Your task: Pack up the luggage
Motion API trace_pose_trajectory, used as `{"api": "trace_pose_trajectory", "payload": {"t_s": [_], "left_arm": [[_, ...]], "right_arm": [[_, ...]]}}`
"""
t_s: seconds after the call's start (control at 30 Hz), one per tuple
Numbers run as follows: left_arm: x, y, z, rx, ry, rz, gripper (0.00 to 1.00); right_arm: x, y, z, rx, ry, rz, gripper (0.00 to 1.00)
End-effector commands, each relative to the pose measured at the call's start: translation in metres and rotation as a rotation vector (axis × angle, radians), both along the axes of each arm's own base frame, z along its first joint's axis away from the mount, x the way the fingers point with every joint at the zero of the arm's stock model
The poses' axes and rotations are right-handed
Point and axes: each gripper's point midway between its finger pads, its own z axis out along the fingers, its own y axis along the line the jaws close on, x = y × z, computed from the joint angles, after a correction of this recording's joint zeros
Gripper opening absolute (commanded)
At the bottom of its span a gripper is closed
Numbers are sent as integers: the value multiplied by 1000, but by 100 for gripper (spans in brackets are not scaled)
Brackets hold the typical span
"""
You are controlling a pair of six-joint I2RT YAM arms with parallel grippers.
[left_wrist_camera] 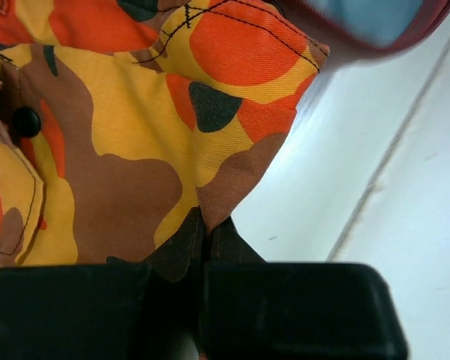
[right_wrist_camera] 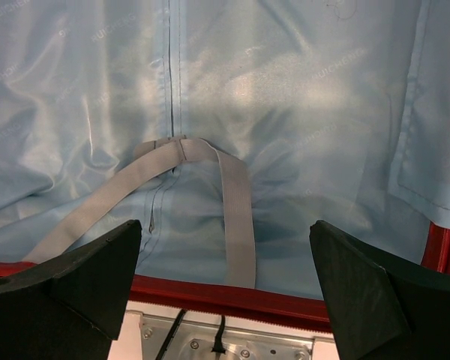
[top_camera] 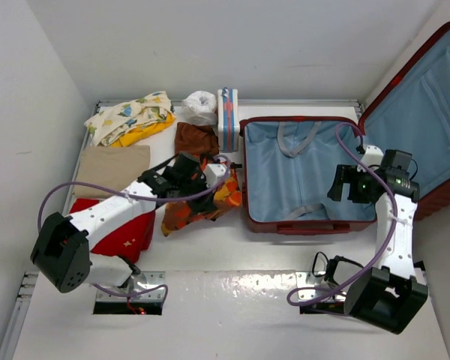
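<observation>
The dark red suitcase [top_camera: 259, 223] lies open at the right, its lid [top_camera: 427, 97] leaning back, light blue lining [top_camera: 300, 180] and grey straps [right_wrist_camera: 236, 217] showing. My left gripper [top_camera: 219, 171] is shut on an orange, yellow and brown patterned garment [top_camera: 202, 206], holding it just left of the suitcase; in the left wrist view the cloth [left_wrist_camera: 135, 150] is pinched between the pads. My right gripper [top_camera: 343, 184] is open and empty above the suitcase's near right part; its fingers [right_wrist_camera: 67, 289] frame the lining and the red rim [right_wrist_camera: 225, 296].
Left of the suitcase lie a folded red cloth [top_camera: 124, 232], a beige folded cloth [top_camera: 112, 166], a yellow-printed garment [top_camera: 131, 116], a brown garment [top_camera: 195, 139], a white bundle [top_camera: 200, 106] and a striped box [top_camera: 227, 118]. Walls stand at the back and left.
</observation>
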Motion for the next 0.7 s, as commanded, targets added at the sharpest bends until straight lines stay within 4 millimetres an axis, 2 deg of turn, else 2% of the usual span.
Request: {"api": "trace_pose_trajectory", "payload": {"t_s": [0.0,0.03,0.07,0.17,0.23,0.27,0.33,0.4,0.43,0.53,0.57,0.6,0.63,0.67], "left_arm": [[3,-25,62,-238,82,43,0],[0,-31,72,-275,105,39,0],[9,-35,84,-312,109,62,0],[16,-47,120,-414,145,95,0],[21,-54,133,-454,180,133,0],[26,-56,145,-481,170,150,0],[33,-66,152,-510,211,192,0],[41,-79,169,-541,194,217,0],[36,-88,173,-550,204,198,0],[44,-113,176,-564,236,244,0],[46,-120,176,-567,264,272,0],[59,-129,173,-561,259,314,0],[58,-139,172,-559,267,324,0],[65,-144,170,-560,274,370,0]], "right_arm": [[9,-4,22,-16,-69,13,93],[10,-5,25,-19,-73,10,93],[11,-7,26,-13,-77,0,93],[13,-11,30,3,-84,-20,93],[15,-12,35,20,-89,-29,93],[15,-14,36,21,-92,-36,93],[16,-18,40,28,-102,-47,93],[17,-19,44,43,-117,-59,93],[16,-18,47,51,-120,-61,93],[13,-2,56,141,-131,-36,93],[12,11,62,211,-145,0,93],[12,17,66,246,-153,4,93],[11,24,70,288,-154,2,93],[11,42,81,385,-182,48,93]]}}
